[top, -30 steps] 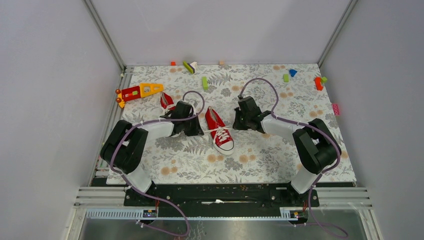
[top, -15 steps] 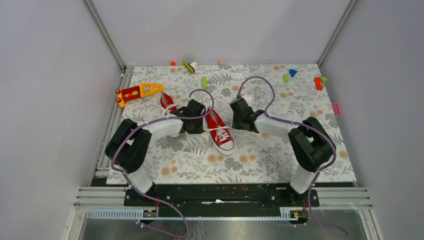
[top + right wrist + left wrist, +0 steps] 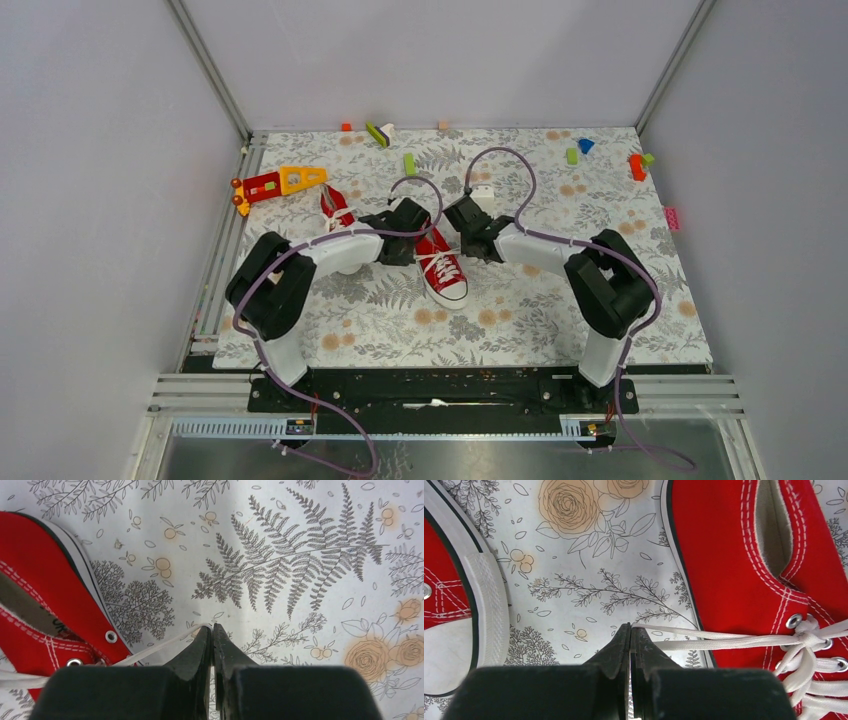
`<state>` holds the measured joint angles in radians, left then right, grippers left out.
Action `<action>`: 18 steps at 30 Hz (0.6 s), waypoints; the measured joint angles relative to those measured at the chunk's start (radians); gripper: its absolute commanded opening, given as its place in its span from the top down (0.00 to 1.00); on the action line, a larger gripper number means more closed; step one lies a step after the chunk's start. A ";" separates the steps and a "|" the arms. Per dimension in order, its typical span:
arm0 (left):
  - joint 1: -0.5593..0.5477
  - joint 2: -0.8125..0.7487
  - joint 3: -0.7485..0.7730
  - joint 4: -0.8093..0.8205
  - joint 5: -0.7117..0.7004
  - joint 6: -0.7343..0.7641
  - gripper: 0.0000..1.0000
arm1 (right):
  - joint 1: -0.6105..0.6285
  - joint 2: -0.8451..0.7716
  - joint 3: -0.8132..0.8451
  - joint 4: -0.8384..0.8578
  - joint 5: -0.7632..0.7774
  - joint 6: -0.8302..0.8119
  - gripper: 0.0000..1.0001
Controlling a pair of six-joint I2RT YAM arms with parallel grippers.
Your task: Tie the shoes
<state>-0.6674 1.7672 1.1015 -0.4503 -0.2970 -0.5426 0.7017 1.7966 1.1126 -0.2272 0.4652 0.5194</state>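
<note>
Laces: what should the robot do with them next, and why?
Probably let go of them once the bow is tight, as the knot is already made. The left gripper is shut on one lace loop and the right gripper on the other loop. Each loop is stretched out to its own side, and the bow is being pulled tight.

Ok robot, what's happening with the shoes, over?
Left gripper shut on one lace, right gripper on the other lace. Middle shoe tied, bow being pulled tight. Second shoe close beside left gripper.
</note>
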 measured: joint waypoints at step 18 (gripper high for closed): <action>0.002 0.041 0.068 -0.075 -0.051 -0.035 1.00 | 0.032 0.080 0.108 -0.086 0.129 -0.082 1.00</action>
<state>-0.6659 1.8084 1.1698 -0.5255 -0.3481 -0.5777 0.7334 1.8771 1.2205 -0.3130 0.5945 0.4377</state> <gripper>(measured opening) 0.010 0.058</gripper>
